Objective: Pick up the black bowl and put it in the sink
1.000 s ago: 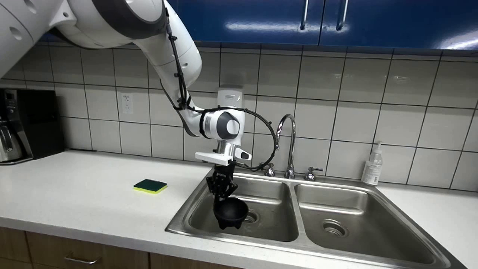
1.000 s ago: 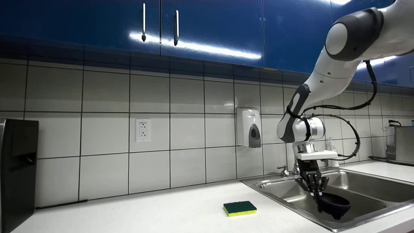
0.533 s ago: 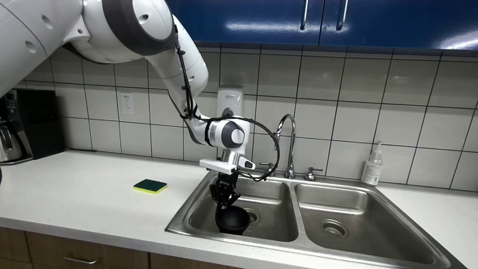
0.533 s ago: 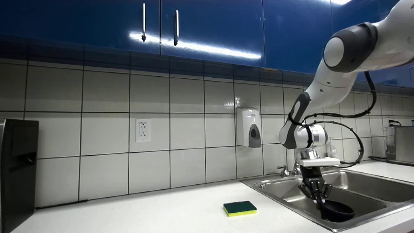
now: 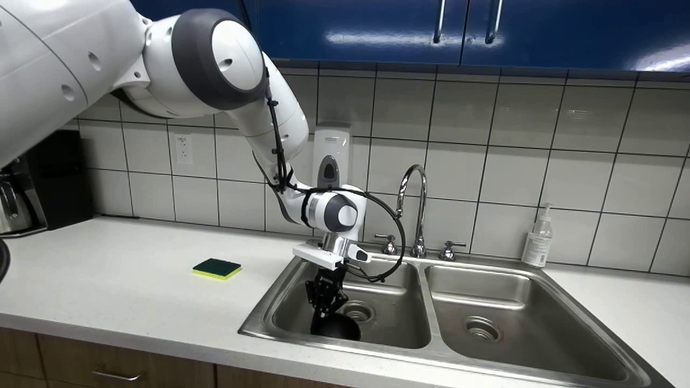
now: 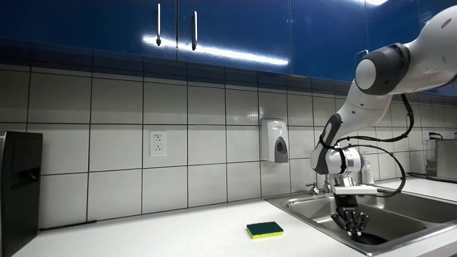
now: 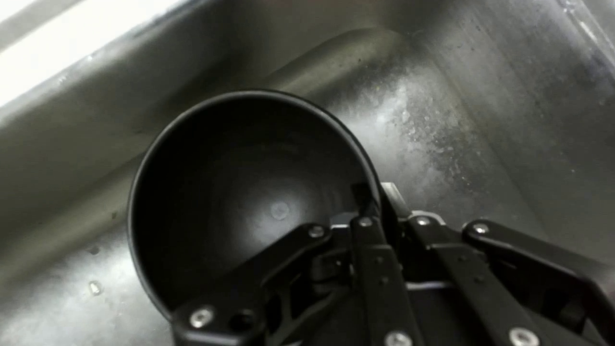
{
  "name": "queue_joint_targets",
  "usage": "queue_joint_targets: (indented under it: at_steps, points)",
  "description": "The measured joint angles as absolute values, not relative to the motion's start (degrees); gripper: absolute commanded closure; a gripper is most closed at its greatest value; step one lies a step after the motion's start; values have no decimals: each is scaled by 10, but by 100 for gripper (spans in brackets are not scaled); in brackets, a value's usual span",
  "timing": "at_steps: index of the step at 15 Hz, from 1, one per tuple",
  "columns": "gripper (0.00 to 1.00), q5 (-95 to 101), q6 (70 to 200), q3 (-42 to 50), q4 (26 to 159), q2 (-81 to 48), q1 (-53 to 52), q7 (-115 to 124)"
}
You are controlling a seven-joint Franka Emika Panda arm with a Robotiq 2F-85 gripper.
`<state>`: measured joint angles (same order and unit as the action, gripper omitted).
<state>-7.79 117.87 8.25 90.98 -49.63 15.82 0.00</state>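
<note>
The black bowl (image 5: 337,327) is down inside one basin of the steel sink (image 5: 399,318), near its front wall. The sink's front edge hides its lower part in both exterior views; the bowl (image 6: 372,239) shows only in part there. In the wrist view the bowl (image 7: 250,158) shows its round inside, near the basin wall. My gripper (image 7: 379,197) is shut on the bowl's rim, one finger inside and one outside. It points down into the basin in both exterior views (image 5: 322,314) (image 6: 354,233). I cannot tell whether the bowl touches the basin floor.
A green-yellow sponge (image 5: 216,268) lies on the counter beside the sink. The faucet (image 5: 419,210) stands behind the basins, close to my wrist cable. A divider (image 5: 435,312) separates the two basins. A soap bottle (image 5: 538,237) stands at the back.
My gripper has moved down with the bowl, lower into the basin. The bowl has sunk behind the sink's front edge. The sponge has not moved.
</note>
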Motion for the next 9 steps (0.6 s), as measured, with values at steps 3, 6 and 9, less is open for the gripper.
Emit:
queue_joint_targets:
  at_steps: [3,6,9]
  points:
    - [98,-87,1179,82,891,-518,162,7]
    - [98,-97,1177,82,872,-535,165,14]
    - [64,-99,1164,82,858,-541,167,20]
